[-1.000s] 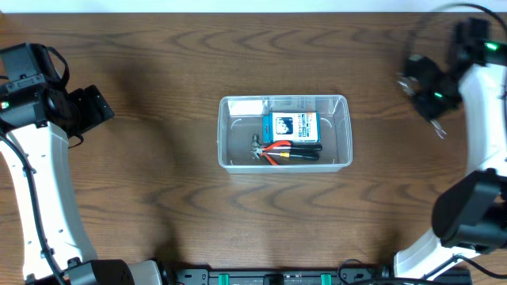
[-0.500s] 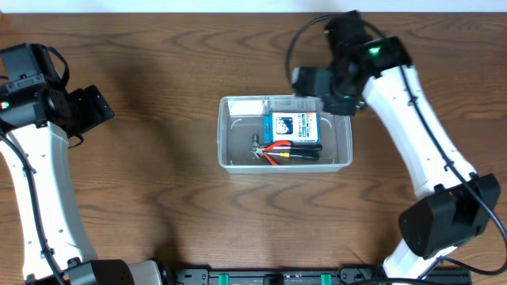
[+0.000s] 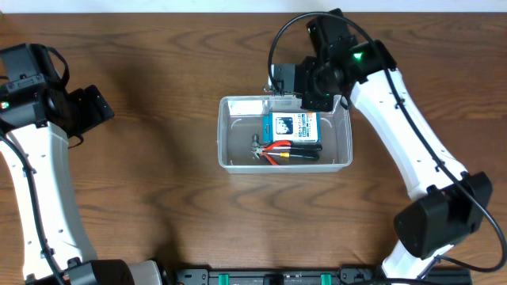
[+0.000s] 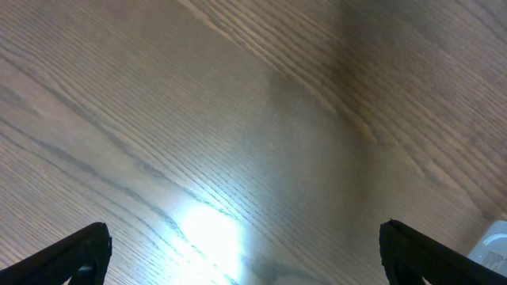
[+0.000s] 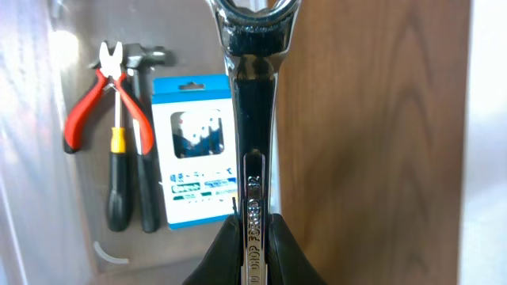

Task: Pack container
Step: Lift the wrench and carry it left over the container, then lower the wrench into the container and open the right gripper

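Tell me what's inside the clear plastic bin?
A blue-and-white box, red-handled pliers, a screwdriver and a small hammer. Whatever lies under the box is hidden, and the right hand covers part of the bin's far edge.

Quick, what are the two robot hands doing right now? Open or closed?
Left gripper: open, holding nothing.
Right gripper: closed on a shiny wrench, by the container's far rim.

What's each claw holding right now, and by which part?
Right claw pinches a shiny steel ring-ended wrench by its shank; left claw, open, holds nothing.
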You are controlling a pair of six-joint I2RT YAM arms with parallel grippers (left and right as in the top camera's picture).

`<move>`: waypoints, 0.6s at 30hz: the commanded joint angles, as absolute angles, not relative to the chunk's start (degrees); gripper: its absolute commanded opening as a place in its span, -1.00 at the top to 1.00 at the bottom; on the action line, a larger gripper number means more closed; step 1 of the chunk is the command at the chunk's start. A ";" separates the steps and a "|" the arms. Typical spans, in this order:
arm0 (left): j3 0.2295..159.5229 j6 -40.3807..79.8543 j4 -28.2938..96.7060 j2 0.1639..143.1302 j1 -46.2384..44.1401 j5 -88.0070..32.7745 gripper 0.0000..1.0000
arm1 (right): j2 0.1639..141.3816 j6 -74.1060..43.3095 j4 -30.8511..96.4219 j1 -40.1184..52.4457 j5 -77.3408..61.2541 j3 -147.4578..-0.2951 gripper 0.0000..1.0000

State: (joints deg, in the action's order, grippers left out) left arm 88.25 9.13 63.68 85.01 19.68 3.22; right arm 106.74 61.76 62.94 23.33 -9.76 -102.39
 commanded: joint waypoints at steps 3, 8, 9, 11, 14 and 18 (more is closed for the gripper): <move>89.17 8.82 63.81 84.55 19.81 3.70 -0.96 | 110.96 60.36 64.42 25.32 -12.47 -103.37 0.90; 89.17 8.82 63.81 84.55 19.81 3.73 -0.96 | 114.78 60.23 65.65 25.58 -12.45 -103.37 0.89; 89.17 8.82 63.81 84.55 19.81 3.70 -0.96 | 115.37 60.20 66.08 25.58 -12.45 -103.37 0.89; 89.17 8.82 63.81 84.55 19.81 3.70 -0.96 | 116.62 60.20 67.20 25.58 -12.45 -103.37 0.88; 89.17 8.82 63.81 84.55 19.81 3.70 -0.96 | 118.06 60.18 68.77 25.58 -12.25 -103.37 0.80; 89.17 8.82 63.81 84.55 19.81 3.70 -0.96 | 119.17 60.03 70.32 25.52 -12.08 -103.37 0.80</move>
State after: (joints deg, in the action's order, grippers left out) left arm 88.25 9.13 63.68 85.01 19.68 3.22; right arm 118.50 60.51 69.84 25.10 -11.03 -102.39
